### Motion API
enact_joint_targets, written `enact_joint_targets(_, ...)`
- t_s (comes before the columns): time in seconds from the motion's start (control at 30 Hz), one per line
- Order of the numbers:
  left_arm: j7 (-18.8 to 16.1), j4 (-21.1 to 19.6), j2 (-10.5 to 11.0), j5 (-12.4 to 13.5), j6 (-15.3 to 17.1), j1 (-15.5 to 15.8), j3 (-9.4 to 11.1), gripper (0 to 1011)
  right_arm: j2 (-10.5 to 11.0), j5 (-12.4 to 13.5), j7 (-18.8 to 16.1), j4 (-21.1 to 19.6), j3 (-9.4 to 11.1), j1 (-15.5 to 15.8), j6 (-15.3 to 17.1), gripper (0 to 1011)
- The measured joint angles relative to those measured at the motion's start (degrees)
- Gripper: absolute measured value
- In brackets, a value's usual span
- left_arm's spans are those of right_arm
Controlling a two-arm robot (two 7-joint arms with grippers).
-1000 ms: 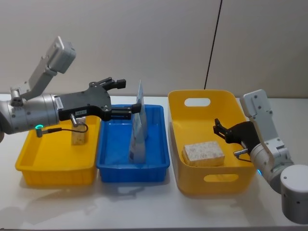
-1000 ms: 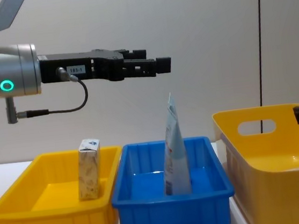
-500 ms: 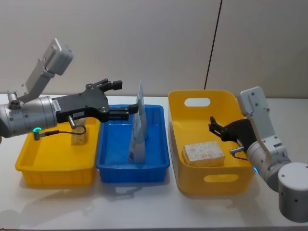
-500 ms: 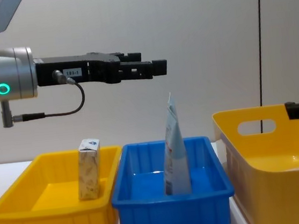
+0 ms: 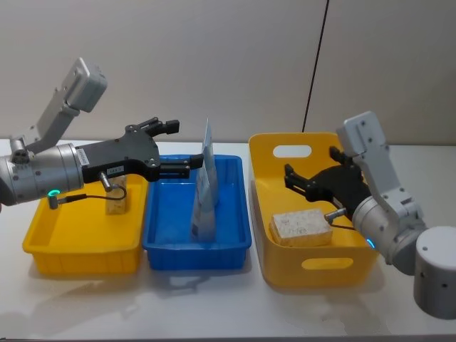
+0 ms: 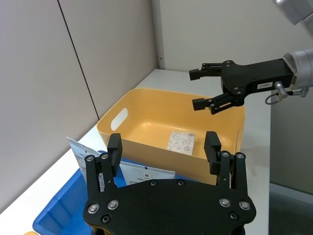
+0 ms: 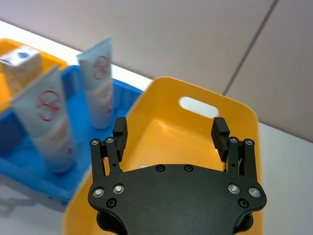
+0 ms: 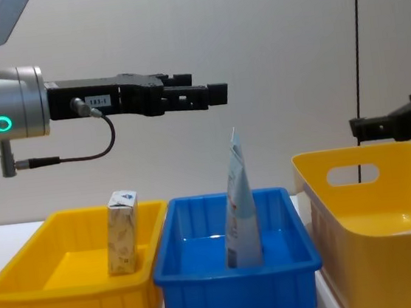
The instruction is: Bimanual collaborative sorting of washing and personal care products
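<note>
Two squeeze tubes (image 5: 205,191) stand upright in the blue bin (image 5: 231,239); the right wrist view shows them as white with red print (image 7: 53,117). My left gripper (image 5: 184,144) hovers open and empty above that bin's back left, higher than the tube tips (image 8: 240,209). The beige carton with a white top (image 5: 116,200) stands in the left yellow bin (image 5: 78,249). The flat marbled box (image 5: 301,226) lies in the large yellow bin (image 5: 313,267). My right gripper (image 5: 311,164) is open and empty above that bin, over the box.
The three bins sit side by side on a white table (image 5: 228,306), close to a grey wall. A dark seam runs down the wall behind the large yellow bin. Bare table lies in front of the bins.
My right gripper has risen and swung left from the bin's right rim to above its middle. The left gripper has drawn back slightly; it stays open.
</note>
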State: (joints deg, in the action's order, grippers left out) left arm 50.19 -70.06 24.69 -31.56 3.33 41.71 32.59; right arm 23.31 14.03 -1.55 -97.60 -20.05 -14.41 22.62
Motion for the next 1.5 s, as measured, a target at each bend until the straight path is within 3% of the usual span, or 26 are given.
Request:
enact_joint_targets(0.5,-0.19,-0.15,0.07,-0.04,0.09,-0.12,-0.06,1001,2.20,3.98,-11.09,-2.05,-1.53,-3.38,3.83,1004)
enact_joint_targets(0.9,-0.26,-0.23,0.11,-0.03,0.11,-0.17,-0.06,1002,3.23,7.27,-20.48,-0.29,-4.84,-8.98,9.12,1004)
enact_joint_targets(1.2,-0.26,-0.23,0.10,-0.03,0.10,-0.17,-0.06,1002,2.53,7.74,-21.52,0.49,-7.03,-10.82,12.97,1004)
enact_joint_targets(1.5,-0.26,-0.23,0.10,-0.03,0.10,-0.17,-0.06,1001,0.08,5.63,-16.57,0.74,-8.39,-10.19,15.08,1004)
